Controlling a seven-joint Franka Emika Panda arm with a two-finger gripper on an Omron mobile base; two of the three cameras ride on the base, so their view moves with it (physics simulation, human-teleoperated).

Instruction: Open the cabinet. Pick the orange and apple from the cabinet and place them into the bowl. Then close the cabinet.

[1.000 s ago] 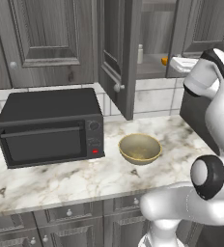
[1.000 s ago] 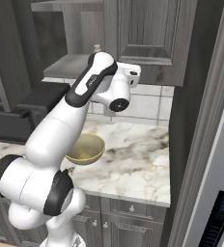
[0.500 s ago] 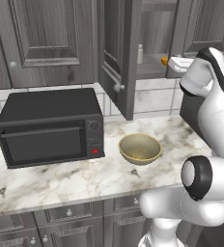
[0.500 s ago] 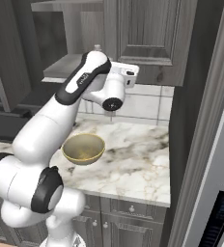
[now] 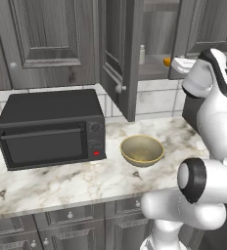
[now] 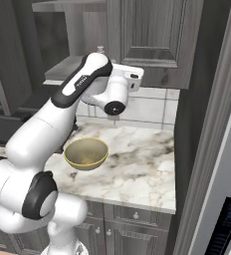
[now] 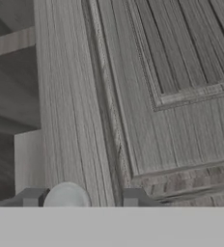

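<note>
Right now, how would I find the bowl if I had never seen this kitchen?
Find the big black microwave on the marble counter. Just to its right, below the open cabinet door, sits the bowl. It is round, shallow and olive-tan, and much smaller than the boxy microwave.

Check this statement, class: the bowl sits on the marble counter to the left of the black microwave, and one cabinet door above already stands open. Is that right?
Not quite. In the left base view the bowl sits to the right of the black microwave, not its left. The rest holds: it rests on the marble counter, and one door of the cabinet stands open above.
</note>
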